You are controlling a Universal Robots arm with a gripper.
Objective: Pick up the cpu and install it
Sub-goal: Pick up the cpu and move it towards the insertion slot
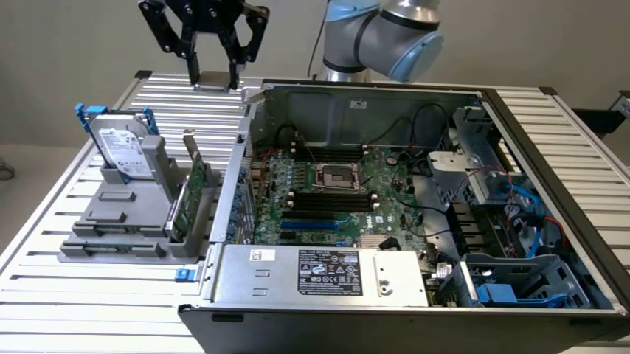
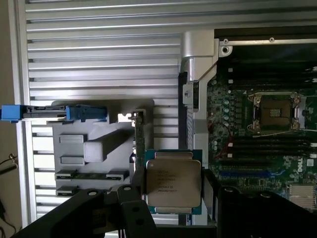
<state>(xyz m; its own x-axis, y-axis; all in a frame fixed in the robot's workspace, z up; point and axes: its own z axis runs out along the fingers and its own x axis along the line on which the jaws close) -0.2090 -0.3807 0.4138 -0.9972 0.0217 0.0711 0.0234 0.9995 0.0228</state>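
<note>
My gripper [image 1: 215, 77] hangs high above the ribbed table, off the exterior view's left of the open computer case [image 1: 394, 92]. It is shut on the cpu [image 1: 212, 80], a small flat square chip with a silvery top. In the wrist view the cpu [image 2: 173, 181] sits flat between the black fingers [image 2: 132, 197] of the gripper [image 2: 173, 192], its printed metal lid facing the camera. The bare cpu socket [image 1: 333, 177] lies on the motherboard inside the case, well below and toward the exterior view's right of the chip. The socket [image 2: 274, 111] has its metal frame around an uncovered square.
A grey fixture [image 1: 118, 221] on the table holds an upright hard drive [image 1: 123, 147] with blue handles [image 2: 54, 112] and a green circuit card [image 1: 197, 184]. The case's sheet-metal wall [image 1: 241, 140] stands between fixture and motherboard. Cables and a drive cage [image 1: 502, 192] crowd the case's right side.
</note>
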